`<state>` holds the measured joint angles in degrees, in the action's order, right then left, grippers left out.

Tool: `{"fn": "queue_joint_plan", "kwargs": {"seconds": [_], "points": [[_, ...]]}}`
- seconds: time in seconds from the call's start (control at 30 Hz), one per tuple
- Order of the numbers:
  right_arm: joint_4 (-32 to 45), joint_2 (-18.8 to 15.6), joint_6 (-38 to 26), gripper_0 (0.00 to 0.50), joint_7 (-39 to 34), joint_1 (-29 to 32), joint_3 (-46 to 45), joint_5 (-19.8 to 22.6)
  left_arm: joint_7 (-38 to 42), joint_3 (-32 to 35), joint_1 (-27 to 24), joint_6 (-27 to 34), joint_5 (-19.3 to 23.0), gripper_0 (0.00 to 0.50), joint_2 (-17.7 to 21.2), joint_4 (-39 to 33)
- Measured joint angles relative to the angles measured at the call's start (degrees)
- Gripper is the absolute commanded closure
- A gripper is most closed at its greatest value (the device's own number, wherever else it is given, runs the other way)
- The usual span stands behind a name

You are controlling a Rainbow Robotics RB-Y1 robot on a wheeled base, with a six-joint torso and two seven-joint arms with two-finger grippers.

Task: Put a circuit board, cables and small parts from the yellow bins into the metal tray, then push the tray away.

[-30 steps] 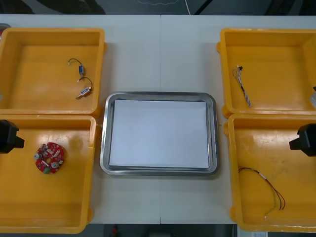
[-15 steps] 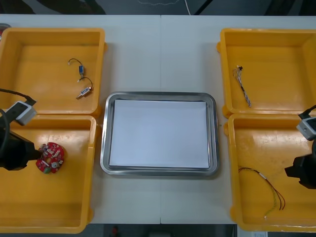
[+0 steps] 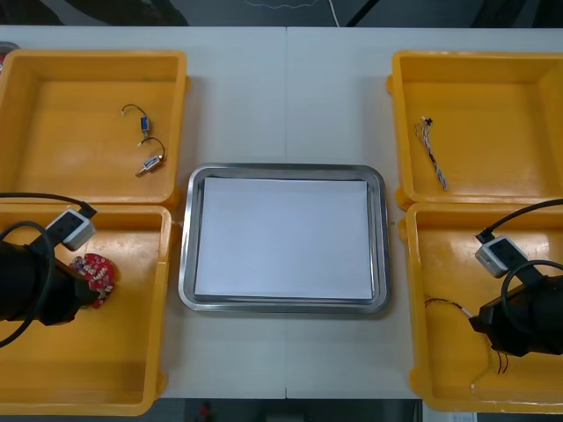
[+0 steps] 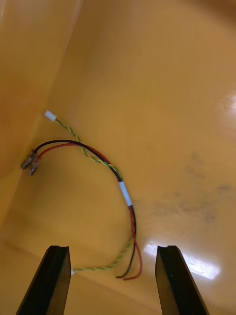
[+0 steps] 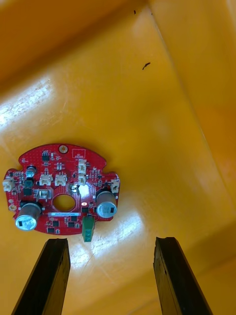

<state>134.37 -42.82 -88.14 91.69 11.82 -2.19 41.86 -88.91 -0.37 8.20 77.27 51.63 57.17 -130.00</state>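
A round red circuit board (image 3: pixel 98 276) lies in the near left yellow bin (image 3: pixel 114 369). My left gripper (image 3: pixel 86 290) hangs over the board's near side and partly covers it. In the left wrist view the gripper (image 5: pixel 109 242) is open, and the board (image 5: pixel 61 194) lies flat just beyond its fingertips, closer to one finger. A red and yellow cable (image 4: pixel 125 192) lies in the near right bin (image 3: pixel 440 255). My right gripper (image 4: pixel 112 248) stands open above the cable's loose ends. From the front, the right gripper (image 3: pixel 489 325) covers part of the cable (image 3: pixel 444 305).
The metal tray (image 3: pixel 186 237), white inside, sits between the bins. The far left bin (image 3: pixel 53 70) holds two small metal parts (image 3: pixel 149 163) on black leads. A twisted blue and white cable (image 3: pixel 431 151) lies in the far right bin (image 3: pixel 493 79).
Both arms have come in from the view's side edges and lowered into the near bins, the left over the board, the right over the cable. Nothing has been picked up.
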Motion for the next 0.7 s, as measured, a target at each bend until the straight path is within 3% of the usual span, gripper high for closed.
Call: {"fn": "queue_joint_plan", "kwargs": {"seconds": [0.37,0.7], "points": [[-6.3,0.0,9.4,0.0,3.1,0.1,7.3,-6.2,0.0,-5.6,0.0,-5.1,-2.4,0.0,0.1,4.5],[-10.4,0.0,13.8,0.0,4.1,0.1,8.6,-6.5,0.0,-8.5,-1.2,-7.1,-2.7,0.0,0.1,6.3]]}}
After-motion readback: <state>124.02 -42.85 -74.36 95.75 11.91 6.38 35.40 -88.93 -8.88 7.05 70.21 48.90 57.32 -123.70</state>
